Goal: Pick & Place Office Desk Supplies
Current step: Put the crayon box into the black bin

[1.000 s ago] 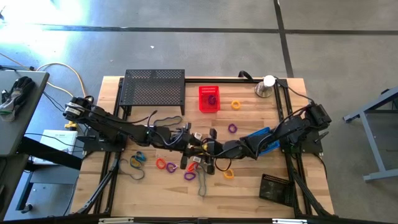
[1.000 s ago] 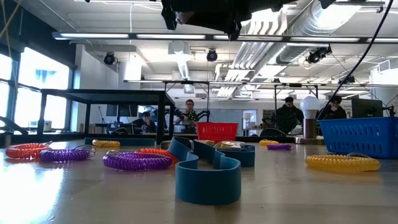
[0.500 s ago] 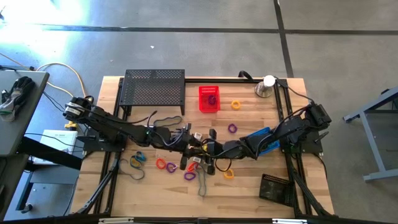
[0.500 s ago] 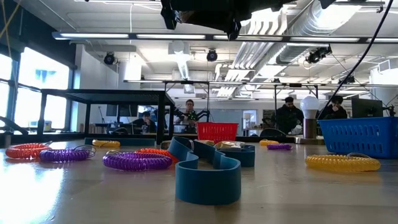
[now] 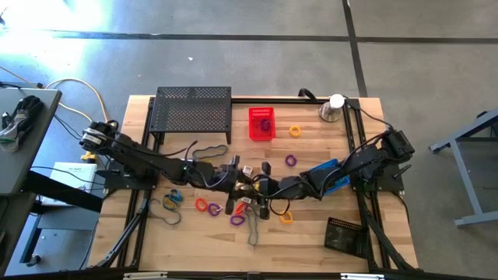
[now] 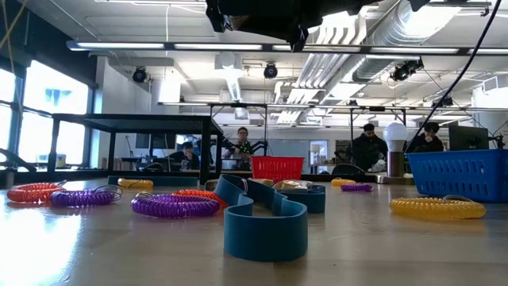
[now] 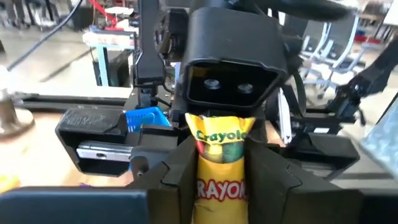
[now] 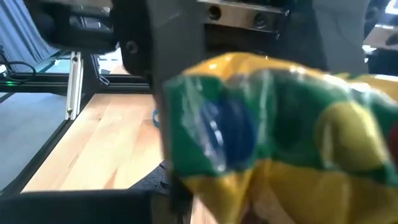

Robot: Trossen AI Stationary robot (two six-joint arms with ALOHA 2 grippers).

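Yellow-and-green crayon box — purple coil, red basket.

Both grippers meet mid-table around a crayon box, blocking passage there; coiled loops and dark bands litter the near side; a blue basket sits under the right arm; the black mesh shelf and red basket stand on the far side; bare wood between the red basket and the silver dome, but for 1 yellow loop.

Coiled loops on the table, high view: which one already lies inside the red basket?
The purple coiled loop inside the red basket. Every other loop, such as the yellow one beside the basket, lies on the bare wooden table.
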